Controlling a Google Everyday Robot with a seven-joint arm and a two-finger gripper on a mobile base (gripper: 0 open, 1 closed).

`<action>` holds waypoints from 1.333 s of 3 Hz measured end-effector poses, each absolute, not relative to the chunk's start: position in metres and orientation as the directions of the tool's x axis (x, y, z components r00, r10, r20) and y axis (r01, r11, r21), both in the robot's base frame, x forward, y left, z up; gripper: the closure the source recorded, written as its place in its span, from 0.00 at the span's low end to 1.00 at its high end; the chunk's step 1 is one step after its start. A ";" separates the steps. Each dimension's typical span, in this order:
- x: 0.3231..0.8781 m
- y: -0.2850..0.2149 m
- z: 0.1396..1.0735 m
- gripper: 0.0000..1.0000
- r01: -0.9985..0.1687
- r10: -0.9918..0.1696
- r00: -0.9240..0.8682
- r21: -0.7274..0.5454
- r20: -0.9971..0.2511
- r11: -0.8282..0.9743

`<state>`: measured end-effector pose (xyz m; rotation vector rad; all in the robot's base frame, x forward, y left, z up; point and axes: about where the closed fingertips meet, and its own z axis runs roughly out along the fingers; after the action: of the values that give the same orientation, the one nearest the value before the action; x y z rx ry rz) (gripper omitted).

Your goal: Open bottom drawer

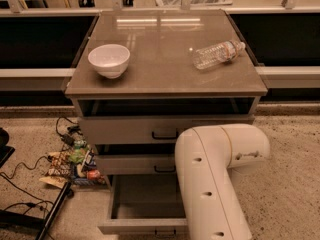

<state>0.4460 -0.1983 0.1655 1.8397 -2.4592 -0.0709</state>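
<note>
Floor: speckled beige stone-look floor (290, 184), dim light; cables and snack packets (70, 161) lie left of the cabinet.
Cabinet top (160, 74): smooth grey-brown slab, glossy w/ light reflections. White bowl (109, 60) at left, clear plastic bottle (218, 54) on its side at right.
Bottom drawer (130, 226): lowest of three, standing well out toward the camera. Flat matte front, small dark bar handle (165, 232) at the btm edge of view, plain grey box interior.
Other drawers: top drawer (125, 130) and middle drawer (135, 163) each sit slightly proud; flat fronts, dark handles.
Arm (210, 184): rounded white shell, bent elbow, crosses the drawer's right side and runs off the btm edge.
Gripper: not in view (below the frame, past the arm); open or closed can't be told.
Step, judged: pull approx. at end of travel.
Advice: pull straight along the runners, no side load; ease off before the stop, then let go and back clear of the front.
</note>
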 end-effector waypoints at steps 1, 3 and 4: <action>0.445 -0.198 0.165 0.12 -0.956 -0.959 -0.281 0.081 0.029 0.283; 0.444 -0.198 0.164 0.00 -0.956 -0.959 -0.281 0.083 0.029 0.283; 0.435 -0.198 0.159 0.00 -0.954 -0.959 -0.283 0.098 0.019 0.283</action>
<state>0.4349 -0.1980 0.1593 1.8347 -2.4564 -0.1027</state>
